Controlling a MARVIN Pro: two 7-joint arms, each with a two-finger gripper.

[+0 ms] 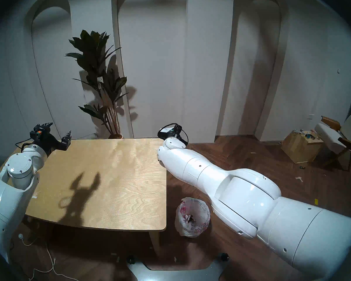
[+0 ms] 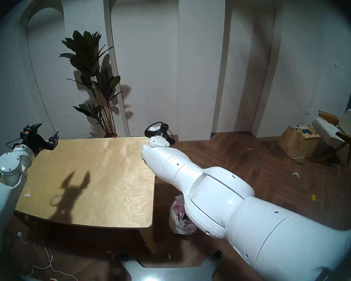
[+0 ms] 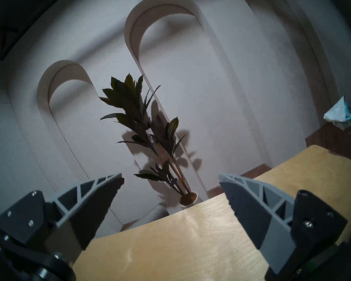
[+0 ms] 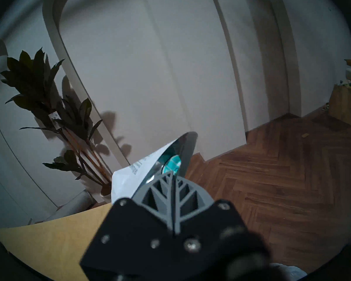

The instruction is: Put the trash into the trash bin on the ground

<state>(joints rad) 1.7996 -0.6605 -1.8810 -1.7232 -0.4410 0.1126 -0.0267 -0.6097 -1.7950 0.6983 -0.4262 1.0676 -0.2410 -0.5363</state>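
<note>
Both arms reach over the wooden table (image 1: 109, 183). The right gripper (image 4: 173, 174) is clamped tight on a crumpled wrapper (image 4: 130, 173) with teal print, held in the air past the table's far right corner. The left gripper (image 1: 59, 130) stands wide apart, holding nothing. The trash bin (image 1: 192, 215) sits on the floor just beside the table's right edge, with scraps inside.

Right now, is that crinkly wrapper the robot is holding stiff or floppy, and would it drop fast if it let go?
Probably floppy: the wrapper is creased and bent where the right end effector pinches it. It looks thin and light, so it would likely flutter down rather than fall straight, and might miss the trash bin. Its shiny inner side hints it could be slippery.
</note>
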